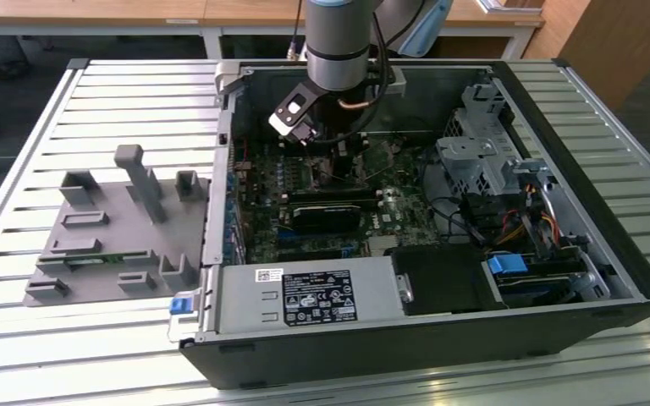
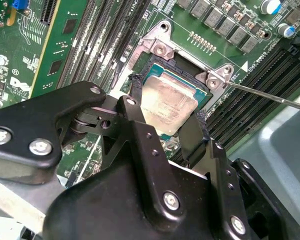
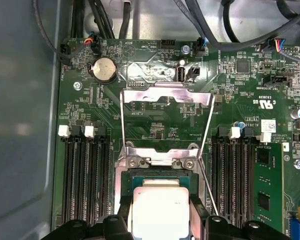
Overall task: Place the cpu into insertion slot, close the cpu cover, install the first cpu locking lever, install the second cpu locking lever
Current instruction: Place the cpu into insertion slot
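Observation:
The cpu (image 2: 169, 104) is a silvery square chip held between the black fingers (image 2: 136, 117) of my gripper (image 2: 165, 114). It sits at or just above the insertion slot (image 2: 151, 74), a black socket in the green board; whether it is seated I cannot tell. In the first wrist view the cpu (image 3: 160, 210) lies in the insertion slot (image 3: 124, 186) with my gripper (image 3: 161, 222) shut on its sides. The cpu cover (image 3: 165, 95) is swung open, away from the socket. Thin locking levers (image 3: 208, 125) stand raised beside it. In the exterior view my gripper (image 1: 302, 139) reaches into the computer case (image 1: 596, 245).
Long black memory slots (image 3: 85, 180) flank the socket on both sides. A coin battery (image 3: 104, 69) and cables (image 3: 225, 30) lie beyond the open cover. A black fan shroud (image 1: 331, 216) and drive cage (image 1: 472, 161) crowd the case. A grey fixture (image 1: 111, 228) stands on the slatted table at the exterior view's left.

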